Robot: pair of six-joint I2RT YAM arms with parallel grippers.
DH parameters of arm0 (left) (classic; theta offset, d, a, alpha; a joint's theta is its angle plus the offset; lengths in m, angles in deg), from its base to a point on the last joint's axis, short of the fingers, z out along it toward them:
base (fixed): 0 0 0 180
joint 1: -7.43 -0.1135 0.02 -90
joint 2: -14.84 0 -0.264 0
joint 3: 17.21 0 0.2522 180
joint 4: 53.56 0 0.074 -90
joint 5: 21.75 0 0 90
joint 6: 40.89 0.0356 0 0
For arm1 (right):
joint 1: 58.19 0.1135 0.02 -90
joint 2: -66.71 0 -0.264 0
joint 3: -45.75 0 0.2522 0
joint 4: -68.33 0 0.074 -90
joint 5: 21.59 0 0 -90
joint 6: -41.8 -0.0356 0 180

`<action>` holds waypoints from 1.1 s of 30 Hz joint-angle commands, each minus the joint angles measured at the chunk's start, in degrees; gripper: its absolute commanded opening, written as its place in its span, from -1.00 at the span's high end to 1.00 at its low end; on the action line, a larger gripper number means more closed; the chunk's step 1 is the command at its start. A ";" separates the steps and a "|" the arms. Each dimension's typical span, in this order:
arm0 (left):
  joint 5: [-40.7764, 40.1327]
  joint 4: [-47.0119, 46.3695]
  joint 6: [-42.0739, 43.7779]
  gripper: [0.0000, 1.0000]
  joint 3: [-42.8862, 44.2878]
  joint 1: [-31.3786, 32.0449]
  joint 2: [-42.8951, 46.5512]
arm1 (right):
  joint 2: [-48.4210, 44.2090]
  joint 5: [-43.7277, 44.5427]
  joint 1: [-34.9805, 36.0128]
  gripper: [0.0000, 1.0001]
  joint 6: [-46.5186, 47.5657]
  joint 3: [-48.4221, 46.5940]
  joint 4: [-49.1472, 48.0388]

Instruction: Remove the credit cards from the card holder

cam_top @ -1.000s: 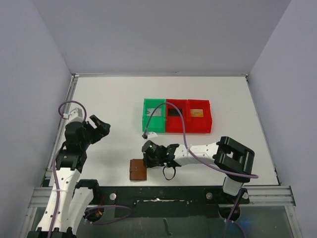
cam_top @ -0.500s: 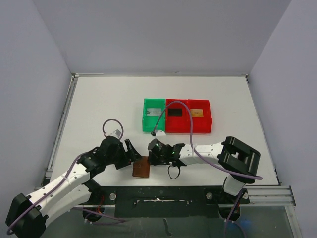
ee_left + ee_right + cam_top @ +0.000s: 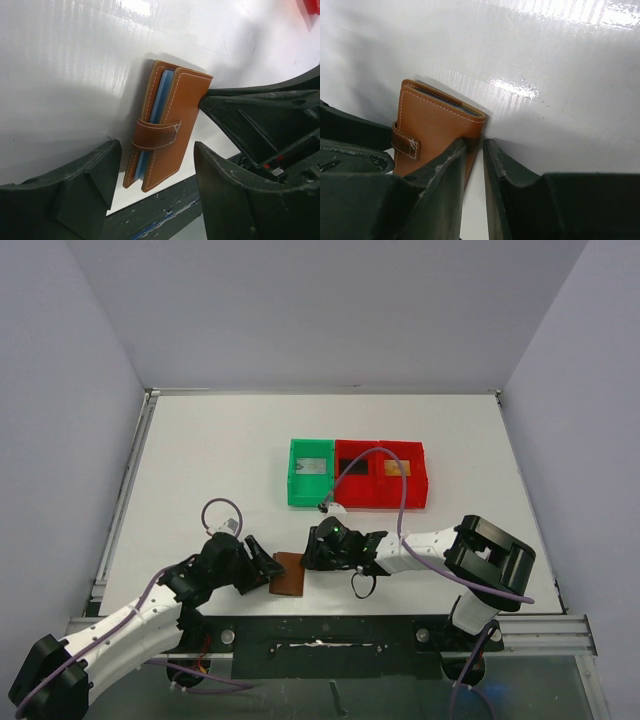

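The card holder [image 3: 290,580] is a closed brown wallet with its tab fastened, lying near the table's front edge. In the left wrist view the card holder [image 3: 167,132] shows blue lining at its edge. My left gripper [image 3: 157,185] is open, its fingers either side of the wallet's near end without touching it. From the other side, my right gripper [image 3: 474,145] has only a narrow slit between its fingers; they pinch the wallet's edge [image 3: 435,132] between them. A pale grey card [image 3: 313,467] and a golden one [image 3: 397,468] lie in the trays.
A green tray [image 3: 296,490] and two red trays [image 3: 372,502] stand in a row at mid-table behind the arms. The right arm's purple cable [image 3: 385,465] loops over the red trays. The table's dark front rail [image 3: 165,215] runs just below the wallet.
My left arm has swung from the far left over to the wallet, its fingers narrowing a little. The right gripper and the wallet have shifted slightly right.
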 commanded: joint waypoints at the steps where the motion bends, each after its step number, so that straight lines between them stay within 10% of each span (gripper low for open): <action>1: 0.53 -4.50 -1.12 -0.11 -0.87 0.26 0.52 | -0.74 0.21 -1.00 0.56 0.38 2.24 0.76; 11: 4.87 -16.09 -3.66 0.25 -4.88 0.24 0.73 | -1.18 -5.09 -3.64 0.55 -1.16 6.13 -7.99; 33: 9.30 -25.68 1.50 0.25 3.68 1.29 -7.15 | -5.34 -11.15 -5.89 0.14 -1.75 11.22 -17.96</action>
